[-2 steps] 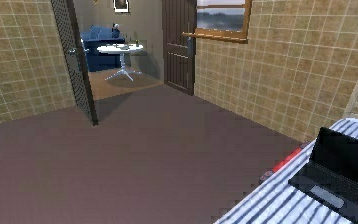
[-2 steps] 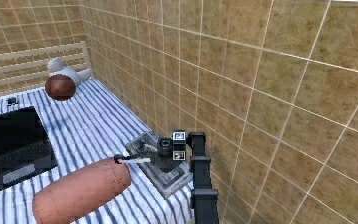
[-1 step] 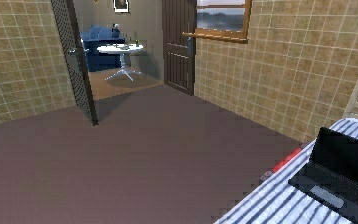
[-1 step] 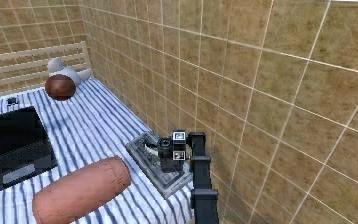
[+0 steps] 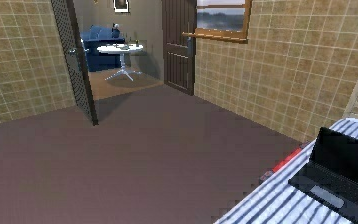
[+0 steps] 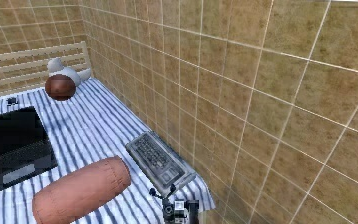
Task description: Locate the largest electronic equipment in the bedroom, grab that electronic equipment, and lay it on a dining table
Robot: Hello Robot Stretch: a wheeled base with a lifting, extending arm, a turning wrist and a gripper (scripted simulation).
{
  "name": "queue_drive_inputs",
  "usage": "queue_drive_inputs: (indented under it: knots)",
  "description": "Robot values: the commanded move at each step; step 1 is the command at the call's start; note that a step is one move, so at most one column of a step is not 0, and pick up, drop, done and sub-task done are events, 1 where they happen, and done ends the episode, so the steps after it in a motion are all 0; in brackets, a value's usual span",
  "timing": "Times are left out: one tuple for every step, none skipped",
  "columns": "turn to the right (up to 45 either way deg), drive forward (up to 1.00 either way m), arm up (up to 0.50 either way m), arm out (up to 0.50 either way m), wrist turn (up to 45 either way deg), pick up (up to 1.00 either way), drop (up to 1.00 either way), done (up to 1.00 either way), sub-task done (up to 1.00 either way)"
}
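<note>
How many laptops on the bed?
1. The black laptop lies on the striped bed, at the forward view's lower right and the arm side view's left; more may lie out of frame.

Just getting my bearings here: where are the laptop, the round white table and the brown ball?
laptop (image 5: 334,167), forward view, lower part of its screen
round white table (image 5: 120,49), forward view, its tabletop
brown ball (image 6: 59,86), arm side view, its middle

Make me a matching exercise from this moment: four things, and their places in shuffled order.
Things:
1 laptop
2 ball
3 round table
4 painting

Places:
A past the open door
B hanging on the wall
C by the slatted end of the bed
D next to the bolster

Pairs: 1-D, 2-C, 3-A, 4-B
</note>
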Motion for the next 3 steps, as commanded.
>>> queue_drive_inputs:
  knots:
    - [0.0, 0.00, 0.00, 0.00, 0.0, 1.00, 0.00, 0.00, 0.00]
    - [0.0, 0.00, 0.10, 0.00, 0.0, 0.00, 0.00, 0.00, 0.00]
    - [0.0, 0.00, 0.40, 0.00, 0.0, 0.00, 0.00, 0.00, 0.00]
